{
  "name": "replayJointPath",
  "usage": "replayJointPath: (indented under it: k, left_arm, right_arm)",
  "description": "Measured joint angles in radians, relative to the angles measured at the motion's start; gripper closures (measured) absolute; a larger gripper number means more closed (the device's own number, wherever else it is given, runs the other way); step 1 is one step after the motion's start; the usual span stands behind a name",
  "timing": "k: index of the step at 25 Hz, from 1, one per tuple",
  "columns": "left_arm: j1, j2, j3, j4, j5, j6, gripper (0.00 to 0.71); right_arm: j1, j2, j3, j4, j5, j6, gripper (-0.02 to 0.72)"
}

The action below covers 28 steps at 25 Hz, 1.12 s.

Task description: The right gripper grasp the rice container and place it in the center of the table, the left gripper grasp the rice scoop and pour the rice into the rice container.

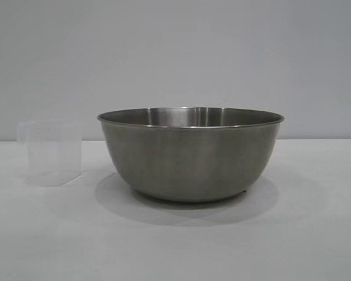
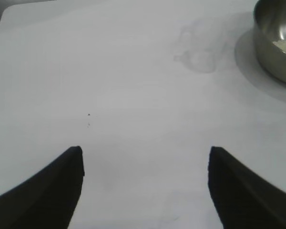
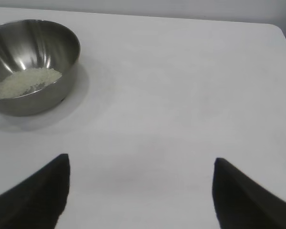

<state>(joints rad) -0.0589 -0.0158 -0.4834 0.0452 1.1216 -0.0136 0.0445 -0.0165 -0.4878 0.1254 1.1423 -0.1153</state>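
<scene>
Rice container (image 1: 190,155) upright at mid-table (image 1: 175,246), rim level, a low heap of rice (image 3: 26,82) inside. Rice scoop (image 1: 51,153) upright just beside it toward the left arm, apart, not touching. Left gripper (image 2: 145,179) spread wide over bare tabletop, grasping nothing. Right gripper (image 3: 140,183) likewise released, well clear of the bowl. Table edge visible beyond.
</scene>
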Motion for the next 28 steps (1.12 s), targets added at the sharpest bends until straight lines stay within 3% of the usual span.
replayJointPath:
  k: [22,28]
  left_arm:
    - [0.004,-0.002,0.000,-0.001,0.000,0.000,0.230]
    - [0.056,-0.002,0.000,-0.001,0.000,0.000,0.230]
  right_arm:
    - [0.036,0.000,0.000,0.002,0.000,0.000,0.178]
    - [0.036,0.000,0.000,0.002,0.000,0.000,0.178]
